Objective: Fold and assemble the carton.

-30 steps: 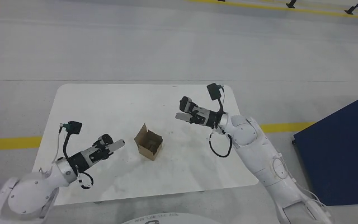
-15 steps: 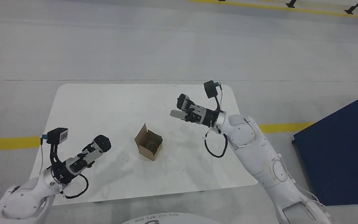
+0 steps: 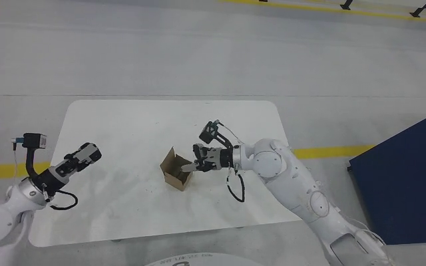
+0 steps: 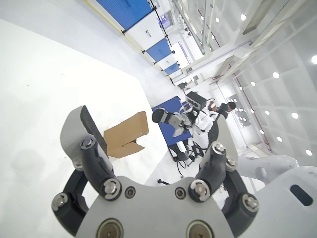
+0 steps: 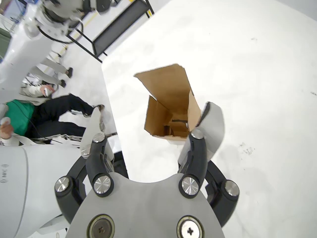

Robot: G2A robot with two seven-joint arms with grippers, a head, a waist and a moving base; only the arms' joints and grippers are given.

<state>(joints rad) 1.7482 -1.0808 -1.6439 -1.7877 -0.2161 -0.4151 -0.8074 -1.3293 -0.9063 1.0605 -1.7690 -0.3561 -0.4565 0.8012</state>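
A small brown carton [image 3: 176,169] stands near the middle of the white table [image 3: 133,120], its top open and one flap raised. My right gripper [image 3: 194,166] is open at the carton's right side. In the right wrist view one fingertip [image 5: 213,120] lies against the outside of a carton [image 5: 168,105] wall, and the other finger [image 5: 95,127] is well apart from it. My left gripper [image 3: 92,152] hangs open over the table's left edge, far from the carton. In the left wrist view the carton [image 4: 126,134] shows between its fingers [image 4: 84,122], beyond their tips.
A blue panel [image 3: 399,179] stands on the floor to the right of the table. A yellow floor line [image 3: 333,151] passes behind the table. Bare tabletop lies all around the carton, widest at the back and left.
My right arm came down from the back right of the table to the carton's right side. My left arm drew back from near the carton to the table's left edge.
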